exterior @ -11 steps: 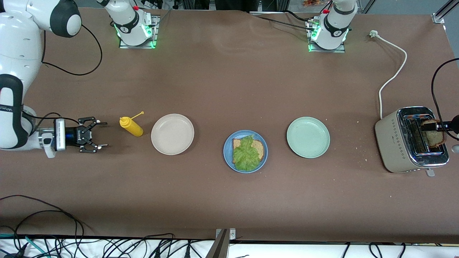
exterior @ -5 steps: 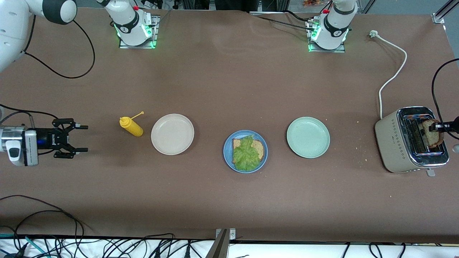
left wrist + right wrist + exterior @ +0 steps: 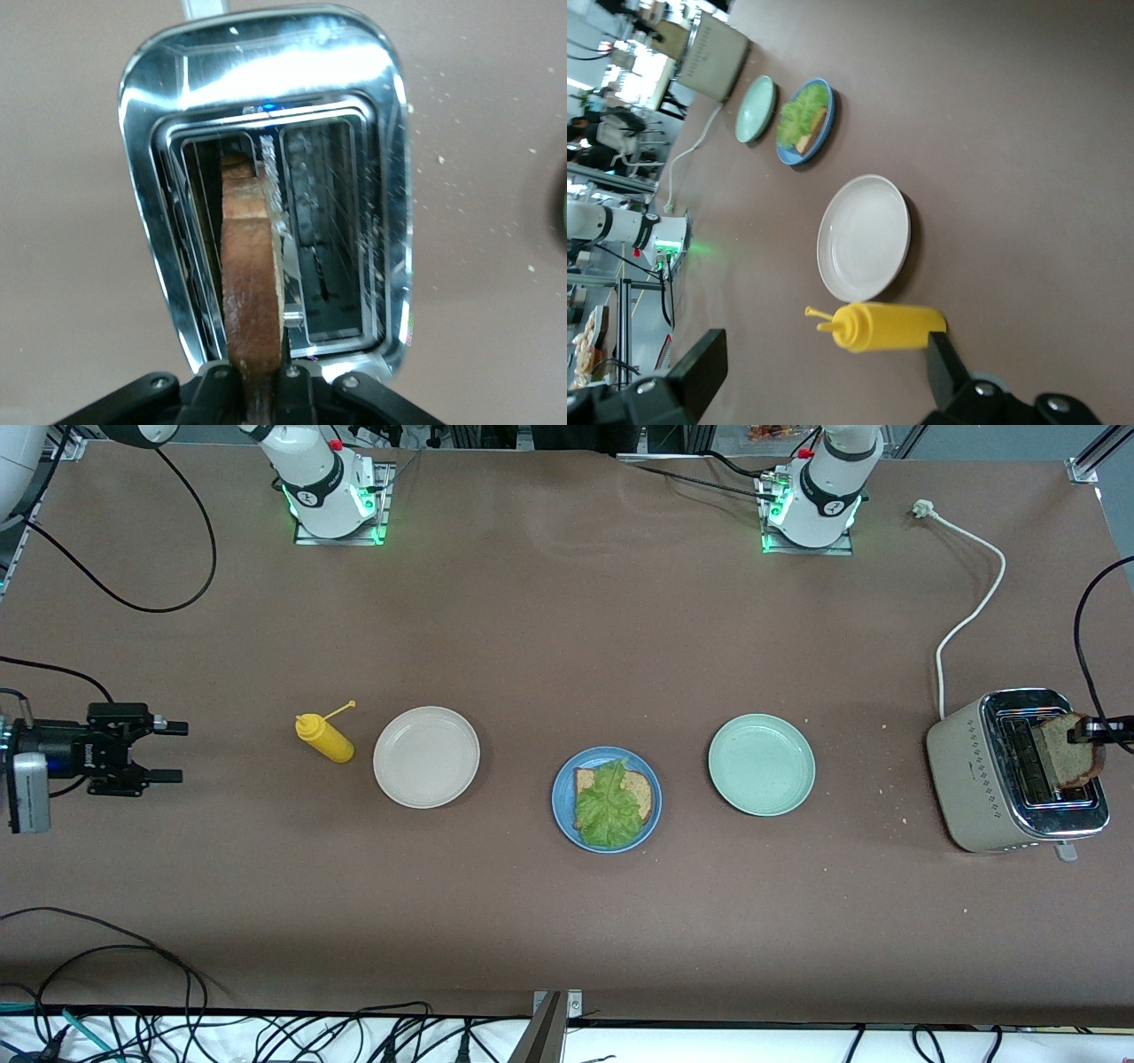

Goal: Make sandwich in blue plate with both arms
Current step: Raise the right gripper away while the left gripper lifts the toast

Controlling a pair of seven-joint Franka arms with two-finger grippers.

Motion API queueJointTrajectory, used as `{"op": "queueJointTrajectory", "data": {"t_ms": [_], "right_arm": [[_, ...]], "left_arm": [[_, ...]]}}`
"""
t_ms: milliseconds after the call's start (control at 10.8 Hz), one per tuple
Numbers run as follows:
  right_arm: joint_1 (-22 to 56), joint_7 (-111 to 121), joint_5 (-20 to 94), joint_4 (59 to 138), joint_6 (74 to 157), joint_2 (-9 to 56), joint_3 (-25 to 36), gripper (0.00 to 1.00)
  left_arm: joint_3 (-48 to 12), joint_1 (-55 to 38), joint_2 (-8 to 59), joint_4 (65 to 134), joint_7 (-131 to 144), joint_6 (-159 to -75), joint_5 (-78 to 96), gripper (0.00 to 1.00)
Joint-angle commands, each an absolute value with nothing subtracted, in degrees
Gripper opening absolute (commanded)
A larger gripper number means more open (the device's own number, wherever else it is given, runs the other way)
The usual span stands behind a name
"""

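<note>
Sandwich [image 3: 608, 804]: only half built, one brown slice with a green lettuce leaf [image 3: 606, 809] on top, lying in the blue plate [image 3: 563, 817] at mid-table.
Table [image 3: 567, 921]: brown mat under everything, crumbs scattered at my left arm's end.
Toaster [image 3: 981, 778]: cream body with a chrome top, at my left arm's end, roughly three o'clock from the blue plate in the front view.
Cream-white plate [image 3: 426, 756]: bare, at ten o'clock from the blue plate.
Mint-green plate [image 3: 761, 763]: bare, at two o'clock from the blue plate.
My right gripper [image 3: 168, 752]: well above the table at my right arm's end, fingers spread wide, nothing in them, waiting.
Bread slice [image 3: 1067, 760]: upright, its lower part down in a toaster slot.
Mustard bottle [image 3: 324, 737]: yellow, standing just beside the cream-white plate, toward my right arm's end.
My left gripper [image 3: 259, 376]: over the toaster, clenched on the crust of the bread slice.
</note>
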State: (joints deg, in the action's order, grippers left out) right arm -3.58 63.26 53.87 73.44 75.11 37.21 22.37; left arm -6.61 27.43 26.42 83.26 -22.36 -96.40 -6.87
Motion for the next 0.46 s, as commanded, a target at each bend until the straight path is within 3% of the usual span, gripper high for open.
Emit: {"op": "queueJointTrajectory", "data": {"t_ms": [0, 185, 369], "right_arm": [[-3.3, 48.8, 46.7, 72.0, 73.7, 31.3, 21.8, 1.00], [-1.2, 41.0, 39.7, 73.0, 73.8, 25.1, 21.0, 1.00], [-1.3, 28.5, 29.0, 74.4, 74.3, 18.2, 15.0, 1.00]], "left_arm": [[-7.1, 27.8, 21.5, 82.2, -24.1, -90.6, -5.4, 0.00], [-7.5, 27.4, 20.8, 78.2, -24.0, -84.6, -5.4, 0.00], [-8.1, 27.4, 20.6, 74.7, -24.0, -79.7, -5.4, 0.00]]}}
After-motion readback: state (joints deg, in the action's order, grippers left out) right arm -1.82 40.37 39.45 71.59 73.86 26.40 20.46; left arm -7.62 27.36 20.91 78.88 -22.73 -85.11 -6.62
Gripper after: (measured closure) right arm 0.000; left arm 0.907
